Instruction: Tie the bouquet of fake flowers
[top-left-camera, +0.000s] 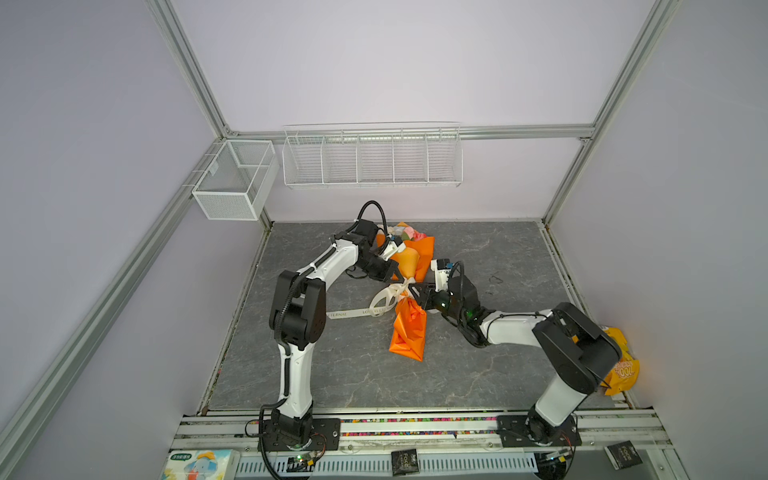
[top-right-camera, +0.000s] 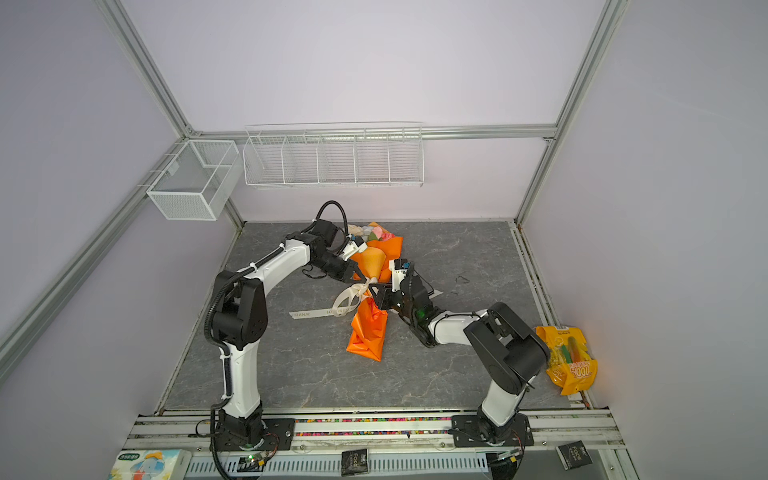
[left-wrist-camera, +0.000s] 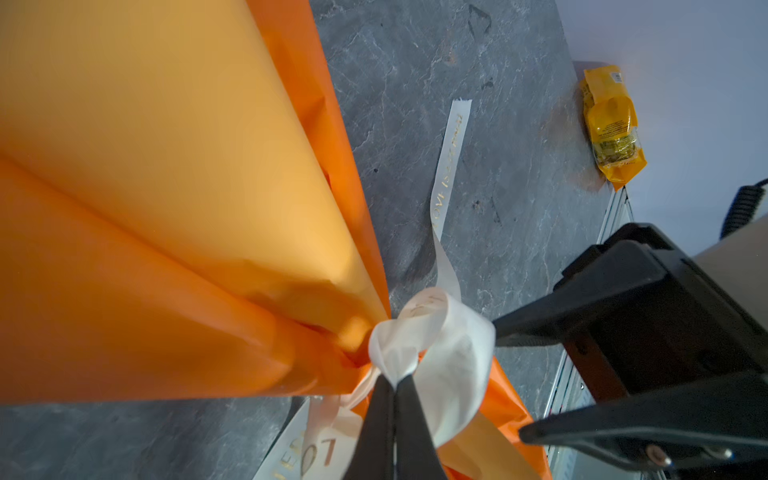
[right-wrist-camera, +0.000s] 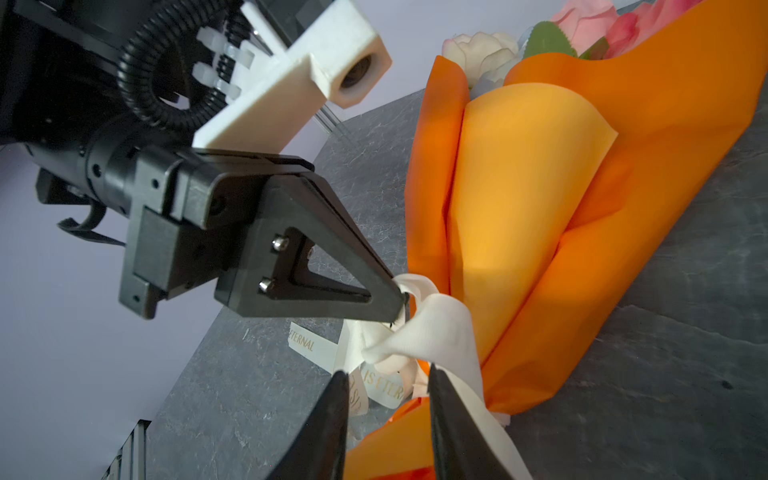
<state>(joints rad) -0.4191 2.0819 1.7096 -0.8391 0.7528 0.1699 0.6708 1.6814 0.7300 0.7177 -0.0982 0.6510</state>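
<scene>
- The bouquet (top-left-camera: 409, 232) lies toward the far middle of the table (top-left-camera: 332, 374). Its pink and cream blooms poke out of the wide end of an orange wrapping sheet (top-left-camera: 409, 332).
- A cream lettered ribbon (left-wrist-camera: 436, 332) is knotted round the pinched waist of the sheet. One loop and a flat tail spread over the table on the left arm's side.
- The left gripper (left-wrist-camera: 395, 380) has its jaws pressed together on a fold of the ribbon right at the knot.
- The right gripper (right-wrist-camera: 386, 372) faces it from the other side, jaws partway apart. The ribbon runs between and beside them with nothing pinched.
- In both top views the left wrist covers part of the blooms, and the right gripper's body hides the ribbon's other tail.
- A yellow snack pouch (top-right-camera: 571, 361) lies at the table's right edge, well apart from the wrap and partly behind the right arm.
- A tissue pack (top-left-camera: 199, 463) and black sachets (top-left-camera: 404, 461) sit beyond the near rail.
- The table is grey and stone-patterned.
- The walls (top-left-camera: 415, 62) are pale lilac and set in an aluminium frame (top-left-camera: 187, 66).
- On the walls hang a wire rack (top-left-camera: 372, 160) and a mesh basket (top-left-camera: 235, 178).
</scene>
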